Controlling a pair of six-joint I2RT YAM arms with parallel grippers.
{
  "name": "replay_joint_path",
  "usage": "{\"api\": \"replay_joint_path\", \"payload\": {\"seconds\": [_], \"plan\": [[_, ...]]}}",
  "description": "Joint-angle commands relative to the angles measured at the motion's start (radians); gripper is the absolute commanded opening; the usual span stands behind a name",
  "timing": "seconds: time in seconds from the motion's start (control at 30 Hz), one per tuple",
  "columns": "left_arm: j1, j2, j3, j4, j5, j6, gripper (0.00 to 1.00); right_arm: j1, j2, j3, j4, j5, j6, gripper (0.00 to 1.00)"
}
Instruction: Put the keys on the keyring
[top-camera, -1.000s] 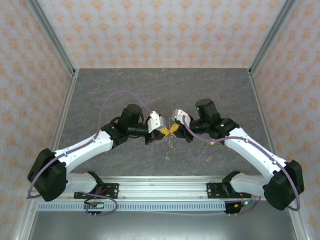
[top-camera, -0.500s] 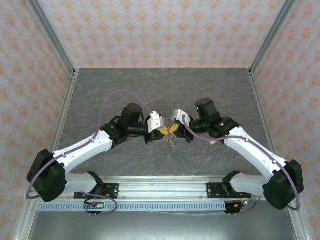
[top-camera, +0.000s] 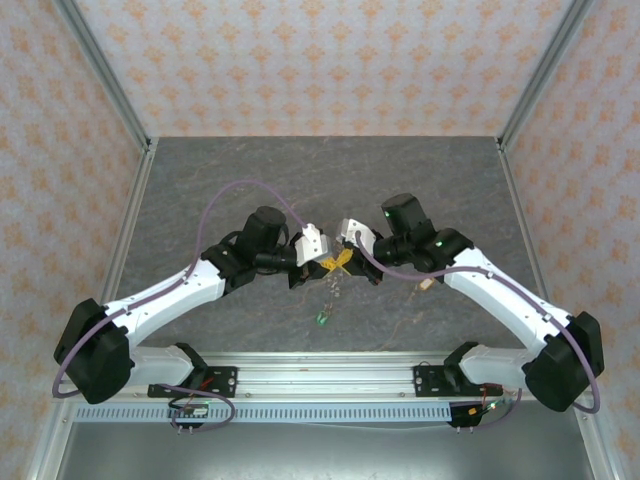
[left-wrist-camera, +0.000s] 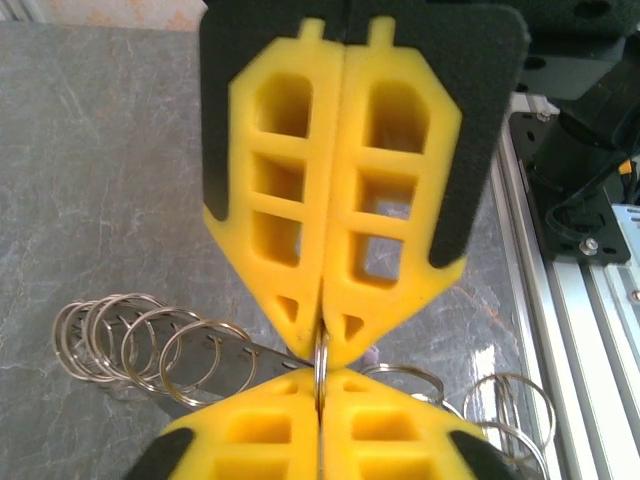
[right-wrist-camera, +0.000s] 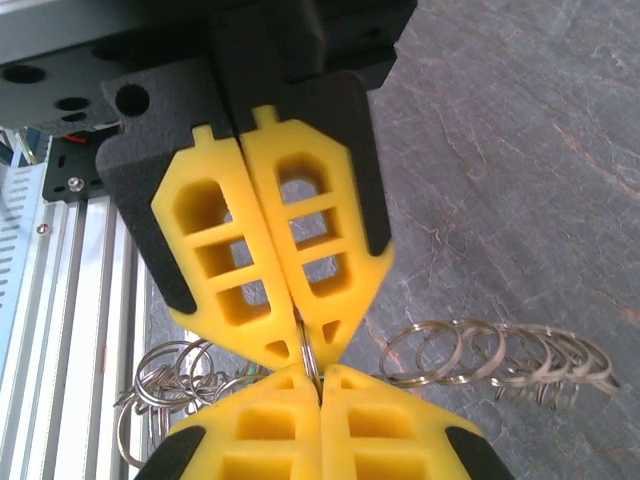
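clamped shut, tip to tip, with left gripper (top-camera: 332, 264) and right gripper (top-camera: 348, 260) on one ring of the silver linked-ring keyring chain (right-wrist-camera: 520, 355); sagging below the tips, down to small green tag (top-camera: 323, 318). best held taut before threading keys.

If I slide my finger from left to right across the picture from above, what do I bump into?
Left arm's shoulder → left gripper → right gripper, both shut and pinching the keyring that hangs between them → tiny tan thing, likely a key → right arm's shoulder.
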Motion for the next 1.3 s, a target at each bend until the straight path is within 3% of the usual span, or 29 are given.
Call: {"api": "replay_joint_path", "payload": {"seconds": [0.0, 0.13, 0.27, 0.47, 0.73, 0.87, 0.93, 1.07, 1.27], "plan": [[-0.011, 0.01, 0.037, -0.002, 0.007, 0.019, 0.0, 0.018, -0.005, 0.034, 0.013, -0.011, -0.015, 0.0], [-0.009, -0.013, 0.004, 0.055, 0.011, -0.01, 0.0, 0.012, -0.012, 0.005, 0.012, 0.023, -0.02, 0.06], [-0.003, -0.032, -0.027, 0.111, 0.035, -0.041, 0.0, -0.024, -0.013, -0.042, 0.02, -0.02, -0.017, 0.13], [0.007, -0.041, -0.046, 0.161, 0.08, -0.07, 0.0, -0.054, -0.048, -0.124, 0.156, -0.096, 0.041, 0.15], [0.008, -0.022, -0.04, 0.169, 0.129, -0.084, 0.0, -0.063, -0.054, -0.166, 0.277, -0.127, 0.105, 0.13], [0.009, -0.019, -0.035, 0.156, 0.115, -0.077, 0.0, -0.066, -0.066, -0.169, 0.298, -0.126, 0.122, 0.05], [0.009, -0.018, -0.033, 0.142, 0.1, -0.069, 0.0, -0.067, -0.068, -0.161, 0.284, -0.117, 0.118, 0.02], [0.007, -0.008, -0.007, 0.071, 0.064, -0.027, 0.11, -0.066, -0.064, -0.127, 0.23, -0.117, 0.101, 0.0], [0.003, 0.011, 0.04, -0.026, 0.031, 0.033, 0.13, -0.043, -0.043, -0.047, 0.078, -0.042, 0.029, 0.0]]}}
